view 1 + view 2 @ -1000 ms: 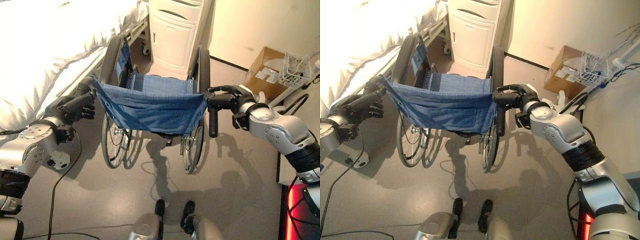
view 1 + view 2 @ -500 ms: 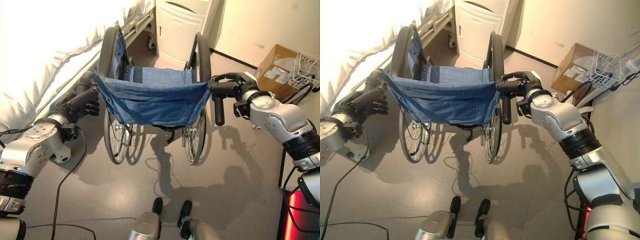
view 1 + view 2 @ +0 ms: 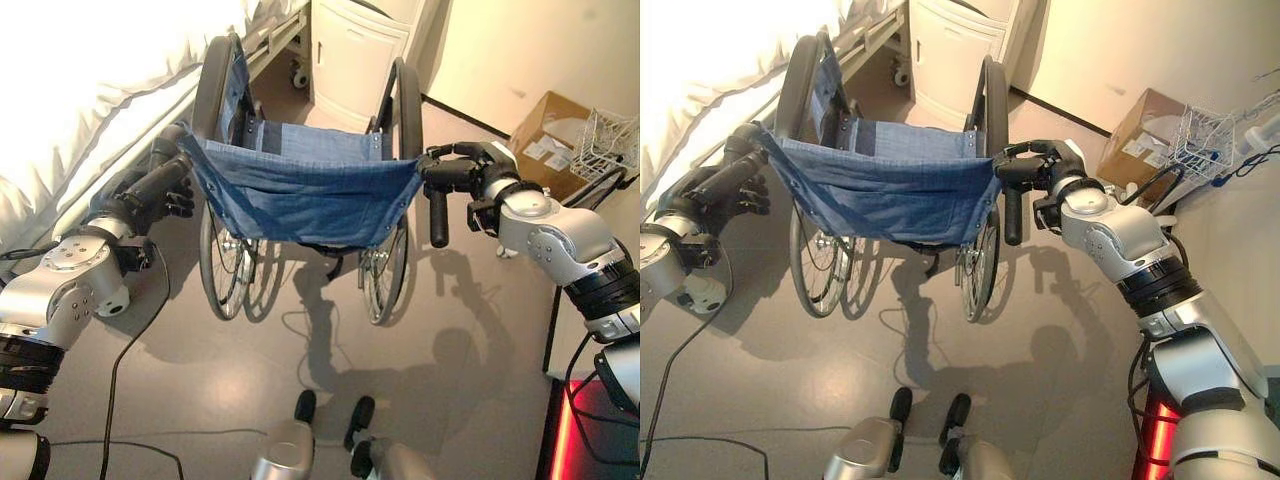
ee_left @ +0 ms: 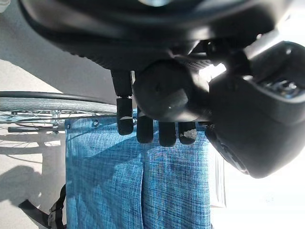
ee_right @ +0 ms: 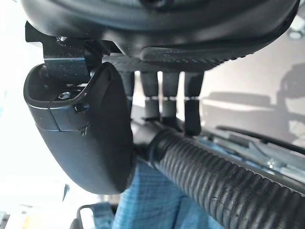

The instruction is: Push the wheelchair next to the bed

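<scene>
The left robot hand [image 3: 150, 197] has its fingers curled round the wheelchair's left push handle [image 3: 166, 150], the fingertips [image 4: 144, 131] showing over the blue cloth in its wrist view. The right robot hand [image 3: 468, 178] is curled over the frame at the top of the right push handle [image 3: 438, 215], whose ribbed black grip [image 5: 224, 179] hangs down below the hand. Between the two hands stretches the blue denim backrest [image 3: 300, 195] of the wheelchair [image 3: 305, 210], which stands on the grey floor [image 3: 220, 380] with its left wheel [image 3: 215, 95] close beside the bed [image 3: 90, 90] and its white quilt. Ahead of the wheelchair stands a white bedside cabinet [image 3: 360, 50]. To the right, by the wall, sit a cardboard box [image 3: 545, 145] and a wire basket [image 3: 610, 140].
</scene>
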You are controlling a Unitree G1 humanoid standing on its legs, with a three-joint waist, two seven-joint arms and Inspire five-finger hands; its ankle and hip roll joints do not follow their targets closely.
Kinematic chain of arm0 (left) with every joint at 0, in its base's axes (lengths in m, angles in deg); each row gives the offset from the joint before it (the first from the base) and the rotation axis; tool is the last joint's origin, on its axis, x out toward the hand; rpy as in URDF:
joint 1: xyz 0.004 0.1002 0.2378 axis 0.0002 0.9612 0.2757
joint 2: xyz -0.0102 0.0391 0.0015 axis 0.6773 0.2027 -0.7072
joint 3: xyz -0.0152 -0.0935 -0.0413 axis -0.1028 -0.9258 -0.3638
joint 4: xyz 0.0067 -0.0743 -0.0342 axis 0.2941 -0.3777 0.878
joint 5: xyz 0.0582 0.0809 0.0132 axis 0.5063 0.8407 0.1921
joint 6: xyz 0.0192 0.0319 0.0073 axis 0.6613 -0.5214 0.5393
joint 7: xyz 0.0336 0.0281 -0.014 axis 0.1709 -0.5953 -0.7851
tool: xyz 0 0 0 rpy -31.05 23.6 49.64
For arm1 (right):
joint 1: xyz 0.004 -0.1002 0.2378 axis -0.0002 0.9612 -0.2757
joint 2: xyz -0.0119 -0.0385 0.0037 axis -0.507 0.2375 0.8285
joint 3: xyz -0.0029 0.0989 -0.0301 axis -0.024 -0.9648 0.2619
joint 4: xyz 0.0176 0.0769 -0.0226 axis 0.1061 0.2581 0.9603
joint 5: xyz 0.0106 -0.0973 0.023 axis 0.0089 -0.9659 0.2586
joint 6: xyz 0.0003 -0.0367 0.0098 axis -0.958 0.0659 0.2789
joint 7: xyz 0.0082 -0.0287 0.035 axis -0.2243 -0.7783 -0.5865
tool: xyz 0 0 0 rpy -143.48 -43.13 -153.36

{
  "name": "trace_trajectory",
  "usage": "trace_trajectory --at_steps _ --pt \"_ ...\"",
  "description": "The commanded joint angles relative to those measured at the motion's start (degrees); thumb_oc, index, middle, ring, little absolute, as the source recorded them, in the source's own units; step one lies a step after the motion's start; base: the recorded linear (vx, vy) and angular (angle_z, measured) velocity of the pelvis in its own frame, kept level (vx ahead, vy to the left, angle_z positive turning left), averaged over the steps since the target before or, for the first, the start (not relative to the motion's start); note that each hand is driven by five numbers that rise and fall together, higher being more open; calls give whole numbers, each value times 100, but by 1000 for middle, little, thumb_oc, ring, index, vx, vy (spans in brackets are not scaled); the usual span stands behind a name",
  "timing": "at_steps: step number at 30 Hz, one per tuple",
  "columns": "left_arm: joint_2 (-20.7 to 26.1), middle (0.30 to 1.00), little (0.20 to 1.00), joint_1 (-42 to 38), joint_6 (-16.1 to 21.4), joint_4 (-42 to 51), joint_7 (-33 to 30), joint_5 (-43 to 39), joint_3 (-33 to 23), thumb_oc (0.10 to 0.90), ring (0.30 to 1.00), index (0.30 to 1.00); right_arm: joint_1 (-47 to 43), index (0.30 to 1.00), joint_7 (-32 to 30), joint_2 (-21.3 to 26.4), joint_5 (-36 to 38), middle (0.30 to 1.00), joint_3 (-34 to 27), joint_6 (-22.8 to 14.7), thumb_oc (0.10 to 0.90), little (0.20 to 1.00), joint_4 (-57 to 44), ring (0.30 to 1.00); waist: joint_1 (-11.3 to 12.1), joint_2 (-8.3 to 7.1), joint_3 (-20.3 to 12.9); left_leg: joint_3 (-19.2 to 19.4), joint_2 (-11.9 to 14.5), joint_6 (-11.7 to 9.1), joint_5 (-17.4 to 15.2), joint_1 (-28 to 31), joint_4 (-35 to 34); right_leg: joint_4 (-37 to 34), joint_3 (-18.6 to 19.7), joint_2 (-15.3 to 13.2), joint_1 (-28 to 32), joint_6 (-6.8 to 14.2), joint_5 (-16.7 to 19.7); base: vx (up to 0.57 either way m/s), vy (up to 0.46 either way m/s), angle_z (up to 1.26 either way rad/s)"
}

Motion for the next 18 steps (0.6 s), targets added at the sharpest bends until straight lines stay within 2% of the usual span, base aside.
trace_trajectory --at_steps 1,9,18 --pt "-80 900 900 -691 661 408 18 -78 -364 800 900 900 -107 900 -20 -319 197 900 368 -483 800 900 -650 900 -138 155 -93 -389 112 -399 -70 -280 286 -246 -260 -200 528 487 313 0 0 0" --pt "30 900 900 -476 682 477 -122 47 -634 800 900 900 18 900 -171 -72 249 900 142 -573 800 900 -838 900 -163 206 -215 -350 151 -440 -23 -117 95 -299 -306 -184 638 480 272 -2 0 0" --pt "368 900 900 220 808 758 -241 183 -1554 800 900 900 414 900 -437 652 43 900 -520 -556 800 900 -1236 900 -190 268 -446 -308 179 -491 -17 75 -48 -352 -348 -172 802 453 168 8 -1 0"
